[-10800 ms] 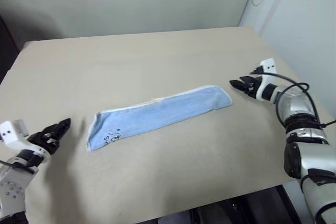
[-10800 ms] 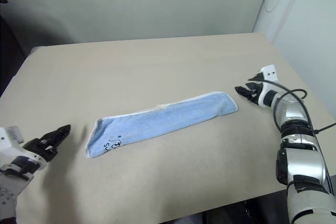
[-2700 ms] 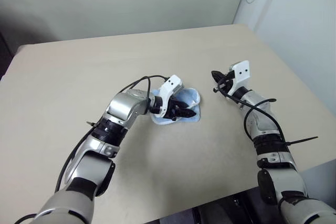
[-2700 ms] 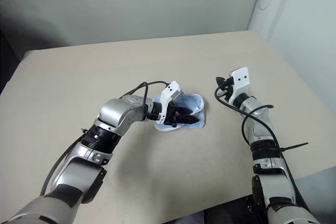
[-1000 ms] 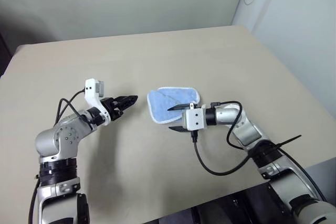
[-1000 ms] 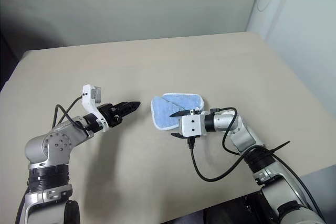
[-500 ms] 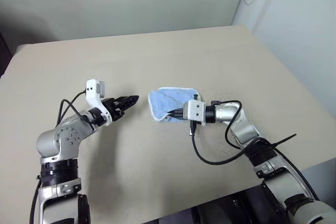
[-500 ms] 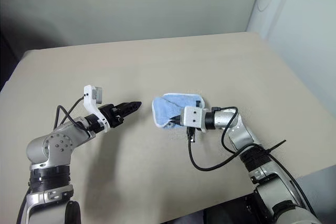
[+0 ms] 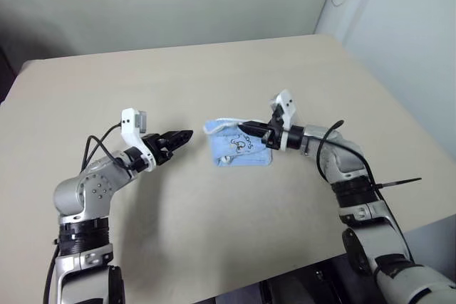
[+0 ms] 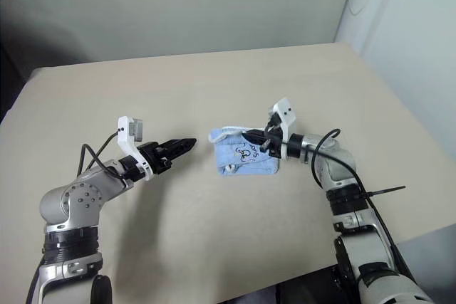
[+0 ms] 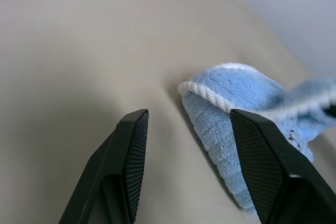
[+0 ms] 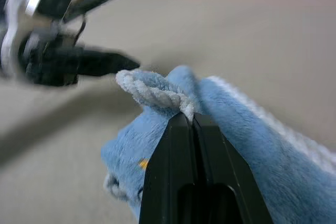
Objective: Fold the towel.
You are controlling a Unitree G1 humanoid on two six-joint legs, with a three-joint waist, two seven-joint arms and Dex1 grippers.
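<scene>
Lying mid-table (image 9: 214, 233): one towel (image 9: 239, 149), light blue, folded small, dark print on top. Two grippers: right gripper (image 9: 244, 128), fingers pinched together on the towel's white-edged upper fold; left gripper (image 9: 184, 134), fingers apart, empty, just beside the towel.

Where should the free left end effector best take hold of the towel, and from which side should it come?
Probably at the white-edged rounded fold of the towel that faces the left end effector. That end effector is open, apart from the cloth and already pointing at this fold, so a level approach from the robot's left suits. The right end effector is shut on the top edge.
</scene>
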